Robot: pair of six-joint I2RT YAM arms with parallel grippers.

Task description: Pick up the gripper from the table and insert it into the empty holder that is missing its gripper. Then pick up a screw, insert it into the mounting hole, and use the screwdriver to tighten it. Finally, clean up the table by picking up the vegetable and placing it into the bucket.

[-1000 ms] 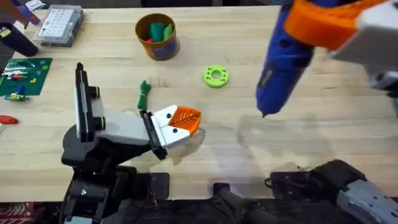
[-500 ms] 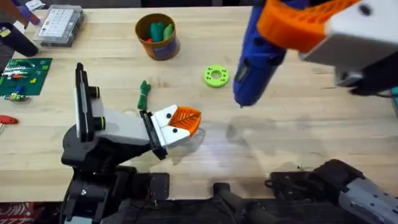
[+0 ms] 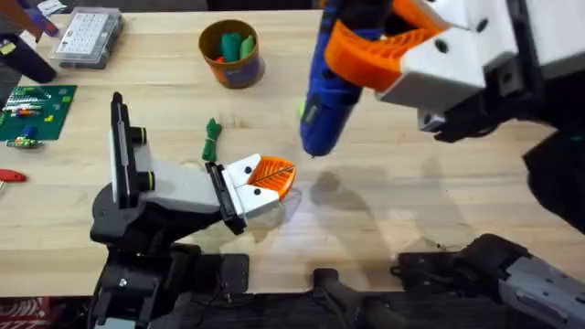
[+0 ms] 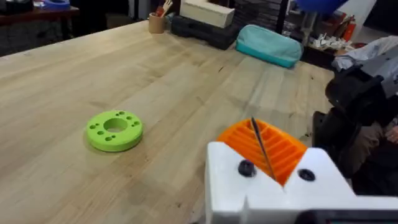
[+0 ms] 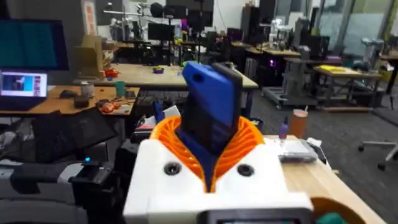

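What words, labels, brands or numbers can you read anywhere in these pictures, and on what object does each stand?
None can be read.
Green circuit board: white markings, too small to read.
Clear compartment box: rows of marks, too blurred to read.
Monitor in the room behind: a window on screen, text illegible.
Screwdriver: no readable label.

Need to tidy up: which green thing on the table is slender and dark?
The vegetable, thin, knobbly and dark green, lying loose on the table. The lime ring is a flat, round disc with holes.
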